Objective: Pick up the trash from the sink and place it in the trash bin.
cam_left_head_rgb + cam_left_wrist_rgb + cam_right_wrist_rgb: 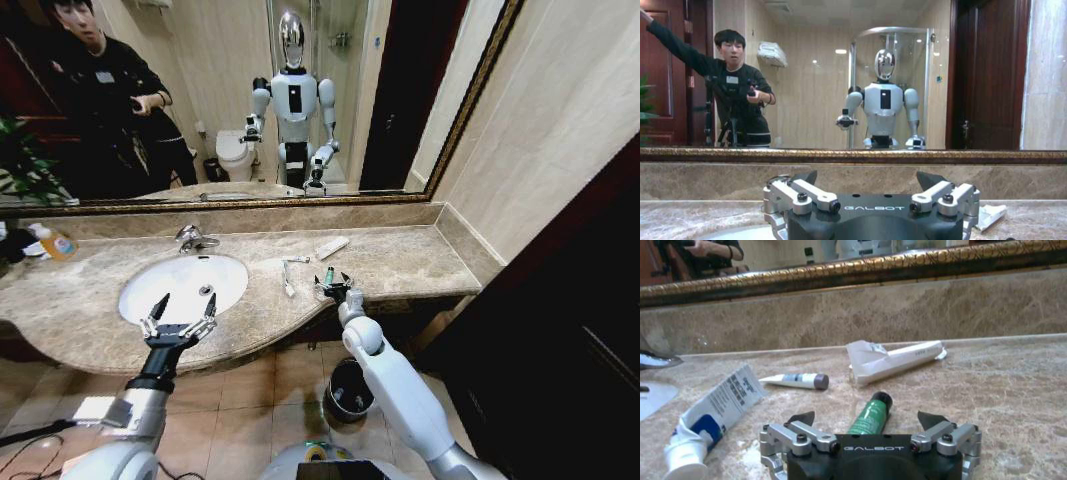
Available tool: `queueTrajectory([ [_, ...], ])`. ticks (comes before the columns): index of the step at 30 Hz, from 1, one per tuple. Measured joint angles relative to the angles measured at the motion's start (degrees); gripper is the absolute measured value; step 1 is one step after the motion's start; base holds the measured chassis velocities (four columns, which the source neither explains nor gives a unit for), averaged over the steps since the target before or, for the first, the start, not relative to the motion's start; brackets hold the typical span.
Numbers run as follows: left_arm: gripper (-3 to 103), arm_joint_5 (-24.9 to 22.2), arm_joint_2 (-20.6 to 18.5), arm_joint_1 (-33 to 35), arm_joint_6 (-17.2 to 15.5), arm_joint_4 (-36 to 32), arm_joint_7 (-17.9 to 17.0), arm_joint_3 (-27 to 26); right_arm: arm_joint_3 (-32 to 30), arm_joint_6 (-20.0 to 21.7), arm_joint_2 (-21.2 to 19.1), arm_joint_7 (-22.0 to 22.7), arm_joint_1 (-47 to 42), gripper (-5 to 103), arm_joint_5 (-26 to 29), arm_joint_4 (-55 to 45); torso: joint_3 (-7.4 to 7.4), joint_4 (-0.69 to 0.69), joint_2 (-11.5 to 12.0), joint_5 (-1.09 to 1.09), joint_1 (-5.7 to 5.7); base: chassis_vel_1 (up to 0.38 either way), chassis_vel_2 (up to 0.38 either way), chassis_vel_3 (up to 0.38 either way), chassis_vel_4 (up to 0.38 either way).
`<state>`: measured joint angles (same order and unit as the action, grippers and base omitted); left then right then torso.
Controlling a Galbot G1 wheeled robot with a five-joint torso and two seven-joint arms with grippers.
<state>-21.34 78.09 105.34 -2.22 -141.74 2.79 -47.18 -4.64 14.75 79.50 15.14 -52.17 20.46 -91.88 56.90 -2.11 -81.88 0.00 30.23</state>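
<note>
Trash, item one: a small green cylindrical tube with a black cap [870, 414] is laid flat on the beige marble countertop [400, 262], near the counter's front edge and to the right of the basin. It is framed between the spread fingers of the right gripper [865, 421], which is lowered just over it; the fingers are held wide and are not closed on the tube. In the head view the same green tube [329, 274] is seen just beyond the right gripper [335, 291].

Item two: a small white tube with a grey cap [797, 381] is laid on its side just behind the green one.

Item three: a flat white and blue toothpaste-style tube with a white cap [710, 421] is laid slantwise beside these, toward the basin.

Item four: a long white paper packet with a torn, crumpled end [893, 360] is laid farther back, near the marble backsplash.

The white oval sink [183, 286] is set into the countertop at the left, with a chrome faucet [192, 238] behind it.

The left gripper [180, 318] is held above the front rim of the sink, fingers spread wide and holding nothing.

The small round black trash bin with a metal rim [350, 390] is stood on the tiled floor below the counter edge, beside the right arm.
</note>
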Motion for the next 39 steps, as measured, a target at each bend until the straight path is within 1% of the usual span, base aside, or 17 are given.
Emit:
queueTrajectory([
  [1, 100, 0.0, 0.0, 0.0, 0.0, 0.0, 0.0, 0.0, 0.0, 0.0, 0.0, 0.0, 0.0, 101, 0.0, 0.0, 0.0, 0.0, 0.0, 0.0, 0.0, 0.0, 0.0, 0.0, 0.0],
  [3, 100, 0.0, 0.0, 0.0, 0.0, 0.0, 0.0, 0.0, 0.0, -0.2, -0.2, 0.0, 0.0, 94, 0.0, 0.3, 0.0, 0.0, 0.0, 0.0, 0.0, 0.0, 0.0, 0.0, 0.0],
  [5, 100, 0.0, 0.0, 0.0, 0.0, 0.0, 0.0, 0.0, 0.0, -0.3, -0.4, 0.0, 0.0, 94, 0.0, 0.4, 0.0, 0.0, 0.0, 0.0, 0.0, 0.0, 0.0, 0.0, 0.0],
  [8, 100, 0.0, 0.0, 0.0, 0.0, 0.0, 0.0, 0.0, -0.1, -0.7, -1.0, -0.3, -0.2, 78, 0.0, 0.7, 0.0, 0.0, 0.0, 0.0, 0.0, 0.0, 0.0, 0.0, 0.0],
  [10, 100, 0.0, 0.0, 0.0, 0.0, 0.0, 0.0, 0.0, -0.1, -0.9, -1.0, -0.3, -0.2, 78, 0.0, 0.7, 0.0, 0.0, 0.0, 0.0, 0.0, 0.0, 0.0, 0.0, 0.0],
  [11, 100, 0.0, 0.0, 0.0, 0.0, 0.0, 0.0, 0.0, -0.1, -1.0, -1.2, -0.3, -0.2, 73, 0.1, 0.8, 0.0, 0.0, 0.0, 0.0, 0.0, 0.0, 0.0, 0.0, 0.0],
  [12, 100, 0.0, 0.0, 0.0, 0.0, 0.0, 0.0, 0.0, -0.1, -1.1, -1.4, -0.3, -0.3, 73, 0.1, 0.8, 0.0, 0.0, 0.0, 0.0, 0.0, 0.0, 0.0, 0.0, 0.0],
  [13, 100, 0.0, 0.0, 0.0, 0.0, 0.0, 0.0, 0.0, -0.1, -1.2, -1.4, -0.4, -0.4, 61, 0.1, 0.8, 0.0, 0.0, 0.0, 0.0, 0.0, 0.0, 0.0, 0.0, 0.0],
  [14, 100, 0.0, 0.0, 0.0, 0.0, 0.0, 0.0, 0.0, -0.1, -1.2, -1.4, -0.4, -0.4, 61, 0.1, 0.8, 0.0, 0.0, 0.0, 0.0, 0.0, 0.0, 0.0, 0.0, 0.0],
  [16, 100, 0.0, 0.0, 0.0, 0.0, 0.0, 0.0, 0.0, -0.1, -1.3, -1.6, -0.4, -0.6, 51, 0.1, 0.7, -0.01, 0.0, 0.0, 0.0, -0.01, 0.0, 0.0, 0.0, 0.0],
  [17, 100, 0.0, 0.0, 0.0, 0.0, 0.0, 0.0, 0.0, -0.1, -1.3, -1.6, -0.4, -0.6, 51, 0.1, 0.7, -0.01, 0.0, 0.0, 0.0, -0.01, 0.0, 0.0, 0.0, 0.0],
  [21, 100, 0.0, 0.0, 0.0, 0.0, 0.0, 0.0, 0.0, 0.0, -1.5, -1.8, -0.8, -1.1, 29, 0.0, 0.4, -0.01, 0.0, 0.0, 0.0, -0.01, 0.0, 0.0, 0.0, 0.0],
  [22, 100, 0.0, 0.0, 0.0, 0.0, 0.0, 0.0, 0.0, 0.0, -1.5, -1.8, -0.8, -1.1, 29, 0.0, 0.4, -0.01, 0.0, 0.0, 0.0, -0.01, 0.0, 0.0, 0.0, 0.0],
  [24, 100, 0.0, 0.0, 0.0, 0.0, 0.0, 0.0, 0.0, -0.1, -1.8, -1.8, -1.2, -1.5, 21, -0.3, 0.3, -0.01, 0.0, 0.0, 0.0, -0.01, 0.0, 0.0, 0.0, 0.0],
  [25, 100, 0.0, 0.0, 0.0, 0.0, 0.0, 0.0, 0.0, -0.1, -1.8, -1.8, -1.2, -1.5, 21, -0.3, 0.3, -0.01, 0.0, 0.0, 0.0, -0.01, 0.0, 0.0, 0.0, 0.0],
  [30, 100, 0.0, 0.0, 0.0, 0.0, 0.0, 0.0, 0.0, -0.5, -2.2, -2.2, -1.3, -2.7, 14, -0.5, -1.6, 0.0, 0.0, 0.0, 0.02, -0.01, 0.0, 0.0, 0.0, 0.0],
  [39, 100, 0.0, 0.0, 0.0, 0.0, 0.0, 0.0, 0.0, -2.4, -4.5, -5.7, -2.3, -6.6, 14, -3.3, -8.0, 0.0, 0.0, 0.0, 0.01, 0.0, 0.0, 0.0, 0.0, 0.0],
])
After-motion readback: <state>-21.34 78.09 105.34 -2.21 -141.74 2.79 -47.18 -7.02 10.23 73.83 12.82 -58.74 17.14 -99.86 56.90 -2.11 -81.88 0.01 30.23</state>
